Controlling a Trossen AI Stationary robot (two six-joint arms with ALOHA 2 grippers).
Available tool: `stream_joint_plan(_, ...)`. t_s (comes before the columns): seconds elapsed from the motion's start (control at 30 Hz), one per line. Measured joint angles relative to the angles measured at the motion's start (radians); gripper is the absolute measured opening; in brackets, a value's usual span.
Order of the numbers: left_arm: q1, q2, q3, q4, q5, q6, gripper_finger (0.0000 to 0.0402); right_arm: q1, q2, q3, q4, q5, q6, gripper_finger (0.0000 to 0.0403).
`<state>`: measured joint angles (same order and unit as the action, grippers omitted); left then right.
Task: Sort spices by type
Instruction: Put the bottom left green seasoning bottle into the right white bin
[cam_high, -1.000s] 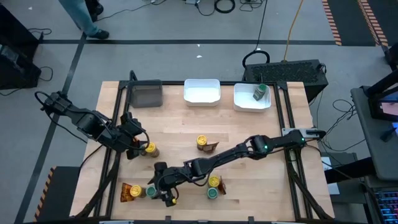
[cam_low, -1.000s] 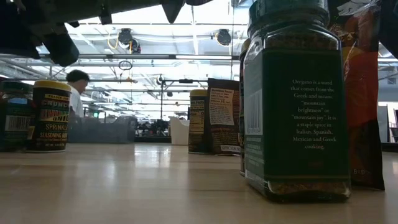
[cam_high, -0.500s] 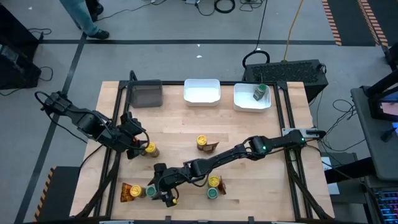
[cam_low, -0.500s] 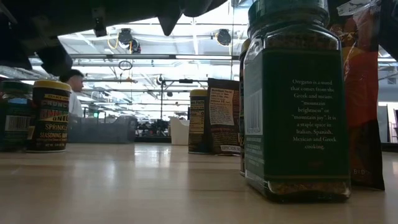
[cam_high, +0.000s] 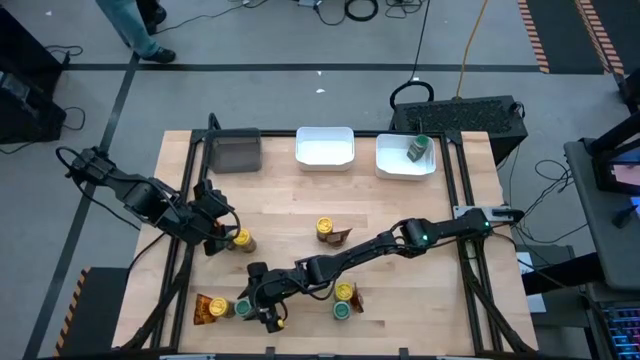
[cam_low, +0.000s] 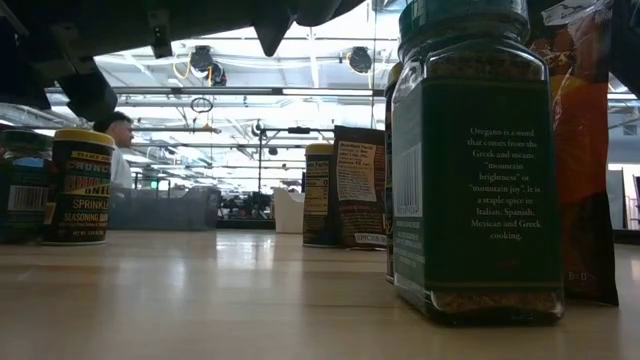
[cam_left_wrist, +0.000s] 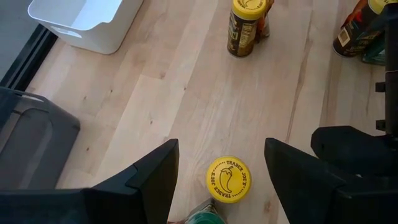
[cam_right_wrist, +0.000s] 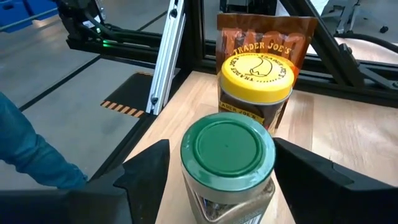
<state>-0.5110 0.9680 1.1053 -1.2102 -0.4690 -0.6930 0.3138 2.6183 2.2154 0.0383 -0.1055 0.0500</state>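
Note:
My right gripper (cam_right_wrist: 221, 142) reaches to the table's near left and stands open, a finger on either side of a green-lidded jar (cam_right_wrist: 227, 155); I cannot tell whether the fingers touch it. Behind that jar stand a yellow-lidded jar (cam_right_wrist: 256, 78) and an orange-brown packet (cam_right_wrist: 266, 34). The same three show in the high view: green-lidded jar (cam_high: 245, 308), yellow-lidded jar (cam_high: 218, 307), packet (cam_high: 205, 308). My left gripper (cam_left_wrist: 221, 142) hangs open above the table at the left. Below it stands a yellow-lidded jar (cam_left_wrist: 228, 179), with a green lid (cam_left_wrist: 202, 218) beside it.
Mid-table stand a yellow-lidded jar (cam_high: 325, 229) and a packet (cam_high: 341, 236). Near the front edge are a yellow-lidded jar (cam_high: 344, 292), a green-lidded one (cam_high: 342, 310) and a packet (cam_high: 356, 298). At the far edge are a grey tray (cam_high: 234, 153) and two white trays (cam_high: 325, 147), (cam_high: 395, 160), the right one holding a green-lidded jar (cam_high: 418, 148).

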Motion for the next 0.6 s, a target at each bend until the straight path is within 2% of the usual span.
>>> stream_joint_plan(0.43,0.0,0.0,0.0,-0.002,-0.003,0.001,0.0242,0.0,0.0,0.0,0.002,0.003,-0.01,0.019)
stream_joint_plan(0.6,0.0,0.0,0.0,-0.002,-0.003,0.002,0.0242,-0.001,0.0,0.0,0.015,0.029,-0.009,0.0181)
